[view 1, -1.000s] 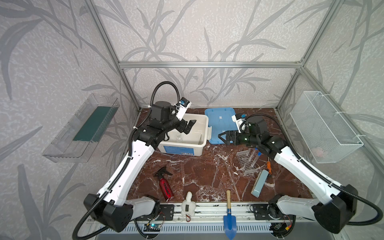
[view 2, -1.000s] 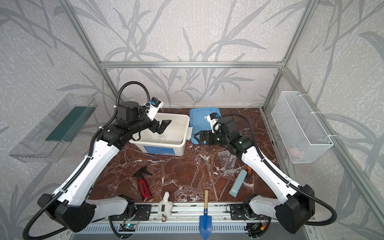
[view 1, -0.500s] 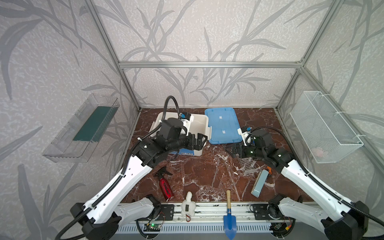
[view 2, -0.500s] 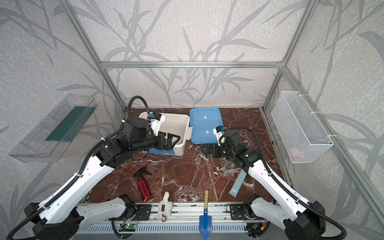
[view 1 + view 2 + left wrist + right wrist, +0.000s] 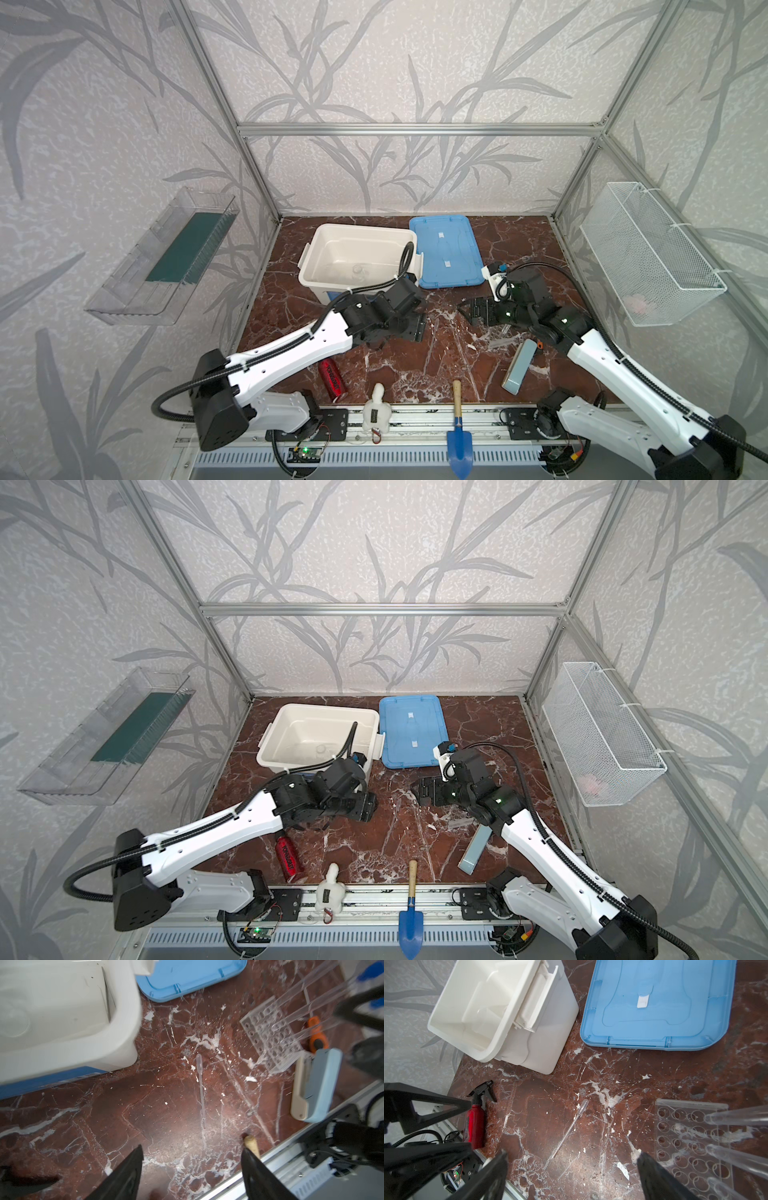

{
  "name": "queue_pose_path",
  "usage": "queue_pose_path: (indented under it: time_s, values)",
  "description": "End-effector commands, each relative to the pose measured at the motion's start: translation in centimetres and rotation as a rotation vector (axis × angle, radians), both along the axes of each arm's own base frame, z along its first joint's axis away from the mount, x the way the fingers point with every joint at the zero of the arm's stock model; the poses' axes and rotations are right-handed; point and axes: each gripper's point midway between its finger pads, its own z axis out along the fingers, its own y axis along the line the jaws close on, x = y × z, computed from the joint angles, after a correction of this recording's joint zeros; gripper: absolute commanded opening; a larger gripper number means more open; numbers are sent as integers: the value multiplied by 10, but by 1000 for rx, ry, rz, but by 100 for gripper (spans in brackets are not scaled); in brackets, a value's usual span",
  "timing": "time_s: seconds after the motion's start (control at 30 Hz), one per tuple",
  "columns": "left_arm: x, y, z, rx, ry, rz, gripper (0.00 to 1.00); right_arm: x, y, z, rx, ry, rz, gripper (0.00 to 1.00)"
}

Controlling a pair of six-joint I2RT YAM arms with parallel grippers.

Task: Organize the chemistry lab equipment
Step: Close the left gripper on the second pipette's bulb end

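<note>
The white bin [image 5: 361, 227] near the worktop's [image 5: 395, 374] back edge holds clear glassware [image 5: 357, 272]; the left claw [image 5: 191, 1148] and the right claw [image 5: 572, 1152] stand wide, empty.

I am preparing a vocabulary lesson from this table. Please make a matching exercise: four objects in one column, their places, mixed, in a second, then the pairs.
1 clear pipette
2 red spray bottle
3 blue lid
4 blue trowel

A flat beside the white bin
B across the front rail
C on the bare marble tabletop, middle
D lying at front left

Pairs: 1-C, 2-D, 3-A, 4-B
</note>
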Motion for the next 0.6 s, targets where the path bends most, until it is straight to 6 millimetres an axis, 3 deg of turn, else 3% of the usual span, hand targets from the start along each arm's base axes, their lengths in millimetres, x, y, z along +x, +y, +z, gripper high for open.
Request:
queue_pose_path:
  time_s: [0.0,0.07,0.2,0.4,0.57]
  values:
    - [10,-15,-4,43,-43,19,67,-1,-16,-4,-42,-16,-58,95]
    - [11,-29,-18,37,-13,14,61,-2,-20,-5,-42,-25,-74,95]
    - [12,-45,-56,67,41,-7,58,-4,-27,-2,-33,-61,-99,95]
    - [25,-54,-95,161,35,-18,56,-10,-33,-5,-46,-75,-106,95]
    - [34,-57,-117,261,51,-18,47,-11,-28,-7,-13,-65,-97,95]
